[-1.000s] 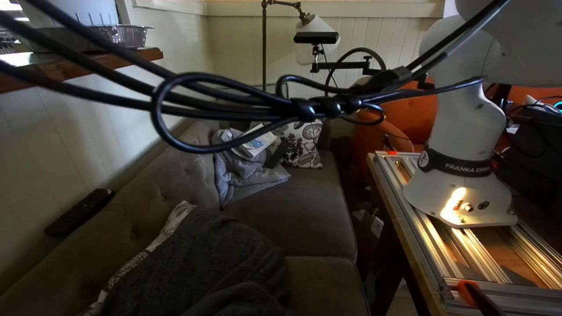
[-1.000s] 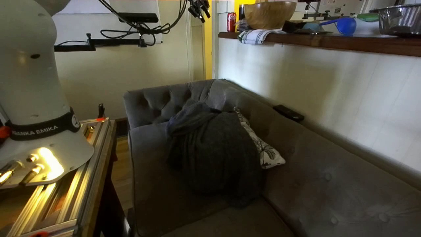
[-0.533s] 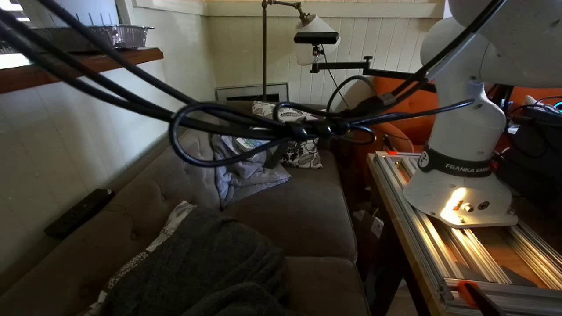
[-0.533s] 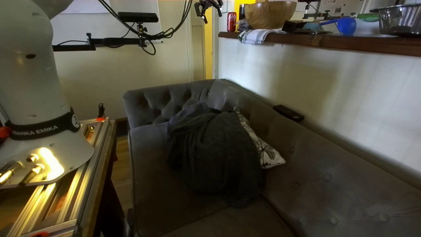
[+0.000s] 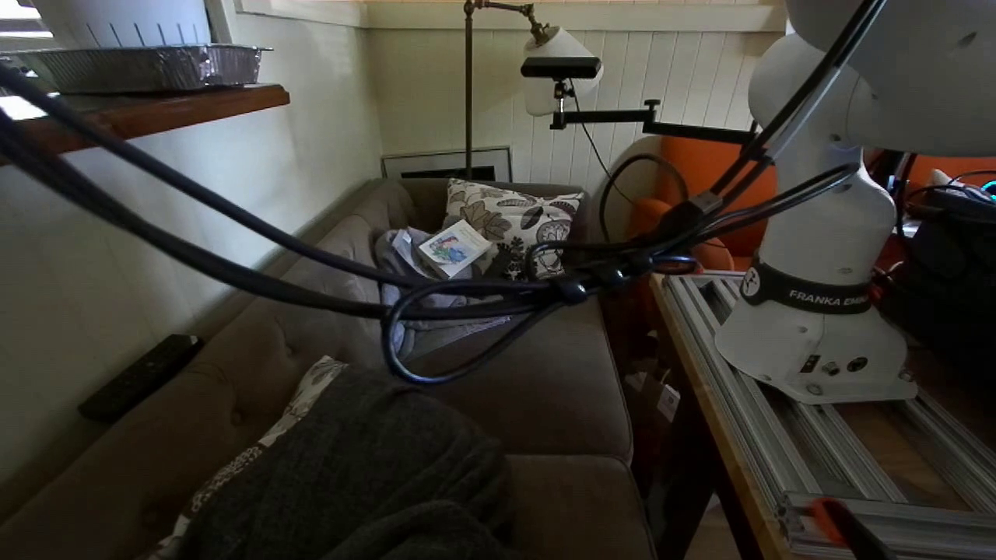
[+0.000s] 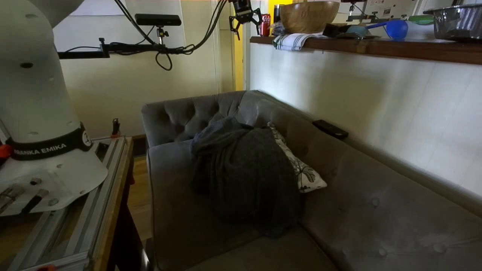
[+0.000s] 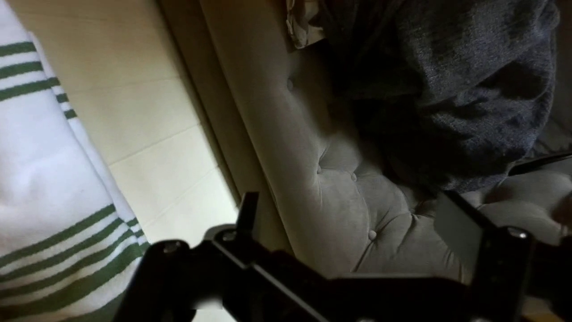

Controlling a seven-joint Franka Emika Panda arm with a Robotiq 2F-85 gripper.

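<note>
My gripper (image 6: 248,31) hangs high in an exterior view, pointing down, just left of the shelf end where a red can (image 6: 266,23) stands. In the wrist view its fingers are wide apart and nothing is between them; the gripper (image 7: 348,199) has the tufted grey sofa (image 7: 344,214) far below it. A white towel with green stripes (image 7: 49,165) fills the left of that view, beside the gripper and not touching it as far as I can see. The dark grey blanket (image 7: 482,67) lies bunched on the sofa at the upper right, over a patterned pillow (image 7: 306,22).
Along the wooden shelf (image 6: 357,48) are a wooden bowl (image 6: 308,17), a blue ladle (image 6: 396,30) and a metal container (image 6: 457,24). A black remote (image 6: 330,129) rests on the sofa back. Bundled cables (image 5: 498,303) sag across an exterior view; a book (image 5: 454,249) lies beyond them.
My gripper has come down and moved right toward the shelf end in an exterior view, and its jaws look wider. The cable bundle hangs lower. Bright light on the robot's base has gone.
</note>
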